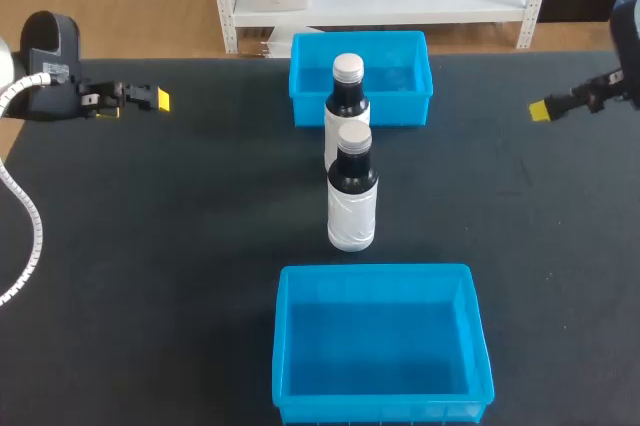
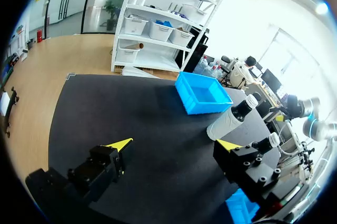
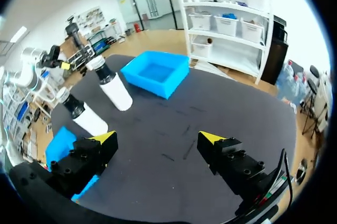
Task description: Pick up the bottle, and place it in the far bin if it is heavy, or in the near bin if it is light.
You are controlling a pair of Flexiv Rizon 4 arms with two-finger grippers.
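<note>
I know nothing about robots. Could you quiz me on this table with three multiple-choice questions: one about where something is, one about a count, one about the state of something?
1. Where does the near bottle stand?
A) inside a bin
B) on the table, between the far bin and the near bin
C) in a gripper

2. How many bottles are on the table?
A) one
B) two
C) three

3. What state is the left gripper in?
A) open, holding nothing
B) shut on a bottle
C) shut on a bin's rim

Answers:
1 B: it stands upright on the dark table between the two blue bins.
2 B: the far bottle stands just behind the near one.
3 A: in the left wrist view its yellow tips stand wide apart with nothing between them.
</note>
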